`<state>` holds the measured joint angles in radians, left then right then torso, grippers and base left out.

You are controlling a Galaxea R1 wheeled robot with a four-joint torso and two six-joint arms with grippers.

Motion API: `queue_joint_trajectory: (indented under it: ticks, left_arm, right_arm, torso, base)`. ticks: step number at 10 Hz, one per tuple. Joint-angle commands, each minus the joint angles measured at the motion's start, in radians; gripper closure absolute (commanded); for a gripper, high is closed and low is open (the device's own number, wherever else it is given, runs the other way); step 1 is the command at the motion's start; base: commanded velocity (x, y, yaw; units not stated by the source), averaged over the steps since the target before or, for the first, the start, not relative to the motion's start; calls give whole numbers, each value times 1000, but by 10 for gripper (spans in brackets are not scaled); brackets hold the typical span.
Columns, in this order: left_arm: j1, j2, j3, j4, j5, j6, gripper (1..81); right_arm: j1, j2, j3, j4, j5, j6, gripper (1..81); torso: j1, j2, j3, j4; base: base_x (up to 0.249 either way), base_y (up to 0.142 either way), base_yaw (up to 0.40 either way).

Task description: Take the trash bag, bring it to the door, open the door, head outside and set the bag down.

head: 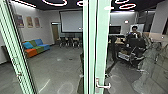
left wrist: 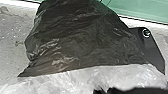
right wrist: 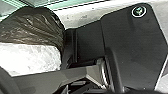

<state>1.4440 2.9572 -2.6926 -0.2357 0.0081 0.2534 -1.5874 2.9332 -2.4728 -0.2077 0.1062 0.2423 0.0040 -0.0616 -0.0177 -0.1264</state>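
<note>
The trash bag [left wrist: 82, 42] shows large in the left wrist view, crumpled black film above a translucent whitish part. That bag [right wrist: 35, 25] also shows in the right wrist view, its pale part beside the robot's dark plate. What carries the bag's weight cannot be made out. A glass door with a pale green frame [head: 102, 37] stands upright close in front in the head view, with a lever handle [head: 103, 85] low on it. How either gripper stands to the bag or the handle cannot be told.
Through the glass are a sofa [head: 37, 47] with orange, green and blue parts, a projection screen [head: 71, 22], and chairs along the back. A person [head: 134, 31] is at the right, near dark chairs. Another green frame post [head: 15, 47] slants down at the left.
</note>
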Motion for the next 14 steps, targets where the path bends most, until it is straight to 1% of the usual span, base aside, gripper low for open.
queue_joint_trajectory:
  ticks: [1,3,4,5,6,7,9,12,14]
  left_arm:
    - [-72,-21,5,-5,50,-3,811]
    - [-67,-39,29,-7,75,-6,811]
    - [-67,-62,68,-8,87,-9,811]
    - [-66,-101,133,-11,87,-11,811]
    - [-64,-142,200,-26,87,-11,811]
    - [-64,-174,243,-39,85,-11,811]
    - [-63,-191,255,-59,85,-10,811]
    - [-63,-185,255,-59,89,-10,811]
    - [-63,-182,255,-57,89,-10,811]
  right_arm:
    - [46,-96,179,-1,-23,-2,10]
    - [43,-210,363,-2,-23,0,10]
    - [42,-251,422,-1,-11,0,10]
    - [37,-286,469,-4,6,-2,10]
    - [30,-319,511,-9,23,-2,10]
    - [25,-363,554,-4,49,0,10]
    - [17,-466,663,-2,84,3,10]
    - [8,-610,793,-2,139,8,10]
    - [10,-708,912,-6,161,8,10]
  torso:
    - [0,0,0,0]
    - [0,0,0,0]
    - [0,0,0,0]
    - [0,0,0,0]
    - [0,0,0,0]
    - [0,0,0,0]
    - [0,0,0,0]
    - [0,0,0,0]
    - [0,0,0,0]
  base:
    - [0,0,0]
    - [0,0,0]
    - [0,0,0]
    - [0,0,0]
    - [0,0,0]
    - [0,0,0]
    - [0,0,0]
    - [0,0,0]
    - [0,0,0]
